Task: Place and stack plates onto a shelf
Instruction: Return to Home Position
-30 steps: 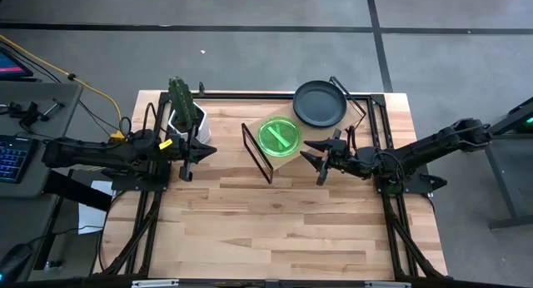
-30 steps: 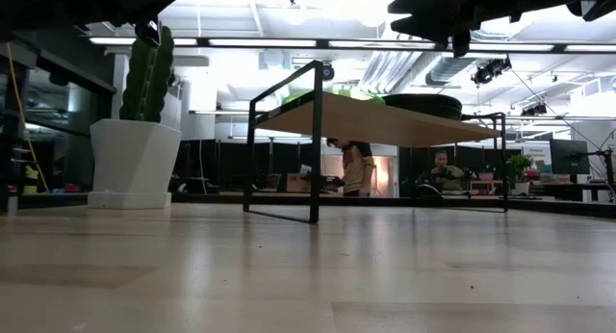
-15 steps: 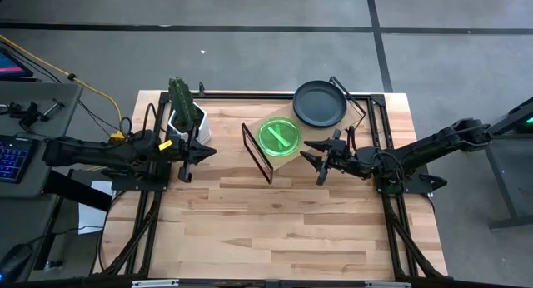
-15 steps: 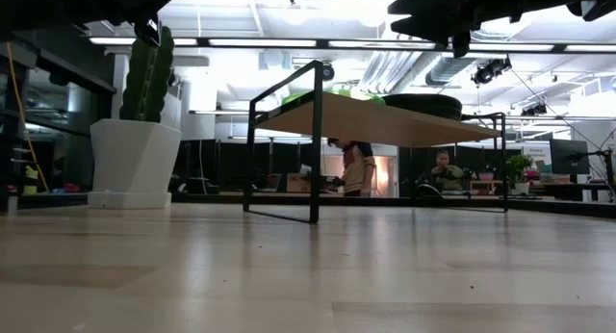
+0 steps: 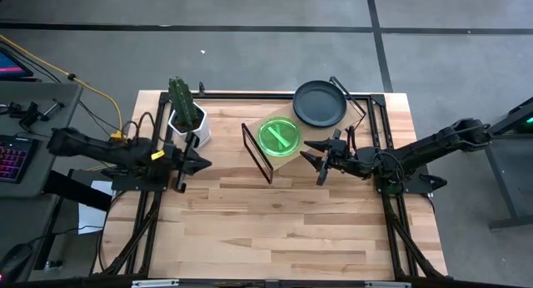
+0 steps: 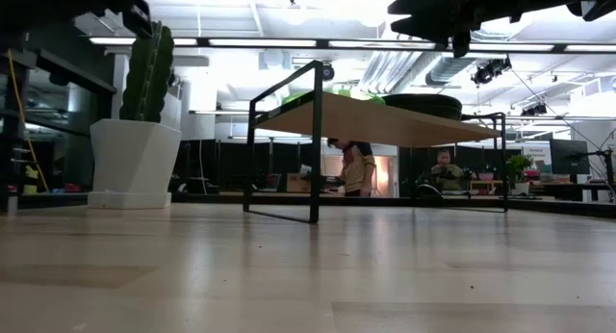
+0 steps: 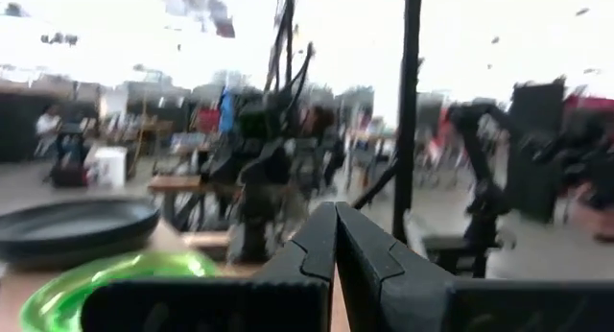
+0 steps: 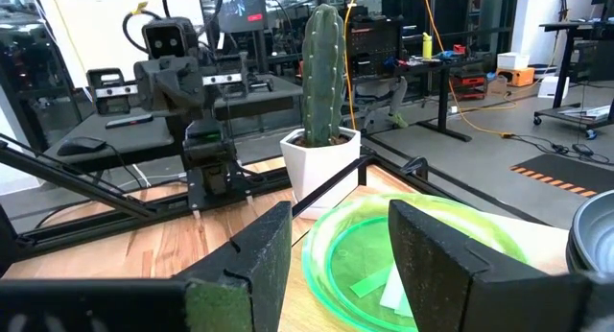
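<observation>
The shelf (image 5: pixel 333 126) stands at the table's far side, its black wire legs (image 6: pixel 315 145) on the wood. A translucent green plate (image 5: pixel 279 136) lies flat on the shelf's left part. A dark plate (image 5: pixel 319 103) lies on its far right part. How many plates are in each pile I cannot tell. My right gripper (image 5: pixel 310 159) hovers open just right of the green plate (image 8: pixel 422 255), pointing left. My left gripper (image 5: pixel 204 162) is shut and empty, left of the shelf and near the cactus pot. The left wrist view shows its fingers (image 7: pixel 336 238) closed, with both plates (image 7: pixel 125 274) beyond.
A white pot with a green cactus (image 5: pixel 185 113) stands at the table's far left, close to my left arm. A black frame rail (image 5: pixel 250 94) runs along the far edge. Bare wood (image 5: pixel 275 221) fills the near half of the table. People (image 6: pixel 358 166) are in the room behind.
My left gripper has drawn back a little toward the table's near-left, away from the cactus pot, staying shut. My right arm and the plates have kept still.
</observation>
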